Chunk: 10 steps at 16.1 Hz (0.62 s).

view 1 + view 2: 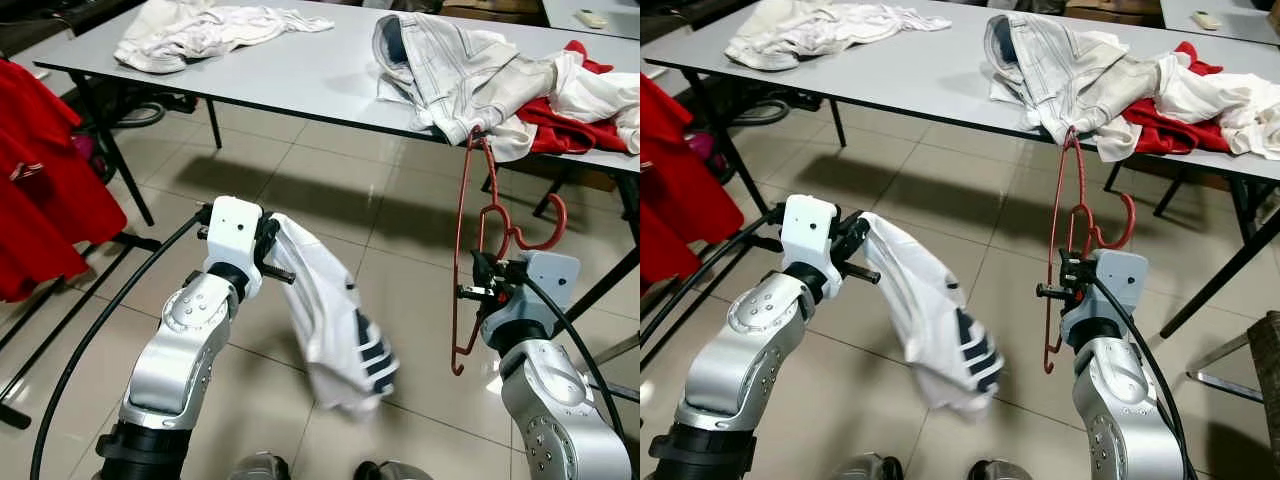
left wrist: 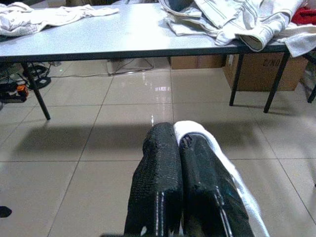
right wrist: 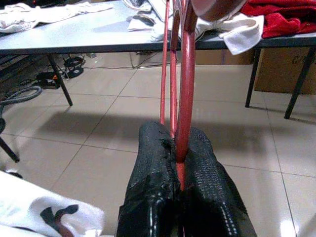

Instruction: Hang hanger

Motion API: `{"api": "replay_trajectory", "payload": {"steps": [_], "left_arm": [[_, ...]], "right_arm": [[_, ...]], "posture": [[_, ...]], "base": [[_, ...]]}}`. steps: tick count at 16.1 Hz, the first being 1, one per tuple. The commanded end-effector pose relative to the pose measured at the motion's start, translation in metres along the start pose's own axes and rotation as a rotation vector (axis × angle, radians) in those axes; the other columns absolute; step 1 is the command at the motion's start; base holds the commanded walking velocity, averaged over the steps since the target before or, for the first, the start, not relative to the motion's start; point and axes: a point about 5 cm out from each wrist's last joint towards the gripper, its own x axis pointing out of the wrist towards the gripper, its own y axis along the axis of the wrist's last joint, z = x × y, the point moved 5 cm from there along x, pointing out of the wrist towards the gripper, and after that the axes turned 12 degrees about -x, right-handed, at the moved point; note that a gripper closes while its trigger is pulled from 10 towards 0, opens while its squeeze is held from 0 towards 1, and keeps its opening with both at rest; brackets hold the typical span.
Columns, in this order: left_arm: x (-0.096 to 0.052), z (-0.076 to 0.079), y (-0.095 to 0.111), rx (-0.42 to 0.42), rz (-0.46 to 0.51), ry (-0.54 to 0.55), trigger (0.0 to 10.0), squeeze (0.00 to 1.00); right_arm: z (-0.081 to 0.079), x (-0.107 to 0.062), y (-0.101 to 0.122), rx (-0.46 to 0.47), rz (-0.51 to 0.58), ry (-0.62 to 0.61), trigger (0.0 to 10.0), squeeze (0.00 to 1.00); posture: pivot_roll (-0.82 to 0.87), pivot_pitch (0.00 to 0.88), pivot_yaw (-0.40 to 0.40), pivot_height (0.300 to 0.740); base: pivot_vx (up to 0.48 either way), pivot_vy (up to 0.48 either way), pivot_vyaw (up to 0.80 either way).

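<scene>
Right claw (image 1: 487,285) is pinching the red hanger (image 1: 470,250) low on its frame. In the right wrist view both fingers (image 3: 153,187) are pressed onto the wire with the rods running up between them. The hanger stands roughly upright in the air over the tile floor (image 1: 330,180), just in front of the desk (image 1: 300,70), hook (image 1: 535,225) curling off to the robot's right. Its top end sits level with the desk edge, close to the pile of clothes (image 1: 470,70) there; can't tell if it's actually touching the pale garment.

Left claw (image 1: 272,255) is shut on a white shirt (image 1: 335,320) with dark stripes, which droops down toward the floor between the two arms. In the left wrist view the fabric pokes out between the closed fingers (image 2: 160,173).

There's red clothing (image 1: 40,200) hanging at the far left with a black stand under it, so my guess is that's the rack to aim for, though I can't see a rail.

Tips for doing it well, as I see it: thread the shirt onto the hanger first if that's the plan, since it's just dangling by one bunch. Keep the grip firm; thin wire twists easily in a pinch. Rotate the wrist so the hook's opening faces down before coming to the rail, and lower it on rather than swiping sideways.
</scene>
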Motion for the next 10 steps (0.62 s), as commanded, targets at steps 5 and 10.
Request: {"api": "replay_trajectory", "payload": {"steps": [5,10], "left_arm": [[-0.0002,-0.0014,0.0059,0.015,0.026,0.002,10.0,0.00],[-0.0021,0.0006,0.0052,-0.033,0.025,-0.014,4.0,0.00]], "right_arm": [[-0.0007,0.0001,0.0017,0.006,-0.001,0.008,10.0,0.00],[-0.0026,-0.0004,0.0041,0.030,0.017,0.021,0.0,0.00]], "posture": [[0.01,0.095,0.041,0.740],[0.01,0.097,0.039,0.740]], "base": [[0.000,0.000,0.00],[0.000,0.000,0.00]]}}
